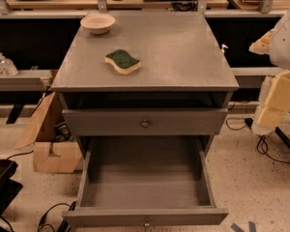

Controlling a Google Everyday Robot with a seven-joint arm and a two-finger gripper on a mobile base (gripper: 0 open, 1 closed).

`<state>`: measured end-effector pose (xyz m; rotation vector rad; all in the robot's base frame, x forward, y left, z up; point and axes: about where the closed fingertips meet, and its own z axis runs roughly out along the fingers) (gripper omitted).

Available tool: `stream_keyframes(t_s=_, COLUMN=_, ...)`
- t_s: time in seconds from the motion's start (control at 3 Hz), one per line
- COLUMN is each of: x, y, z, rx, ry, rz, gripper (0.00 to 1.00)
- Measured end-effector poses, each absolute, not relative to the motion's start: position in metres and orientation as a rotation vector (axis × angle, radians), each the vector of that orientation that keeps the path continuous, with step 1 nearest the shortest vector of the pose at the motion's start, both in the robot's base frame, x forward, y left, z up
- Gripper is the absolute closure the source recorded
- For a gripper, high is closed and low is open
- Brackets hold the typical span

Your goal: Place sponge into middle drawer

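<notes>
The sponge (122, 61), dark green on top over pale yellow foam, lies flat on the grey cabinet top (183, 57), left of centre. The middle drawer (145, 178) is pulled wide open below, its metal knob (146, 222) on the front edge, and nothing shows inside it. My arm (282, 81) comes in at the right edge, beside the cabinet. My gripper (262, 43) seems to be the two pale fingers spread wide open beside the cabinet's right side, well away from the sponge and holding nothing that I can see.
A round beige bowl (97, 23) stands at the back left of the top. The knobbed drawer front (145, 123) above the open drawer is shut. Cardboard (48, 144) leans on the floor to the left. Cables (261, 146) lie on the floor to the right.
</notes>
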<state>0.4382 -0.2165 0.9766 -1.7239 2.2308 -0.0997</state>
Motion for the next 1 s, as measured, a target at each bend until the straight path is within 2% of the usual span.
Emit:
stream_keyframes(t_s=0.67, x=0.448, y=-0.218, z=0.972, rx=-1.682, ry=2.213, rz=-0.094, gripper=0.0)
stream_keyframes(t_s=1.0, x=0.492, y=-0.214, z=0.96, rx=-1.577, ry=2.161, rz=-0.044, gripper=0.0)
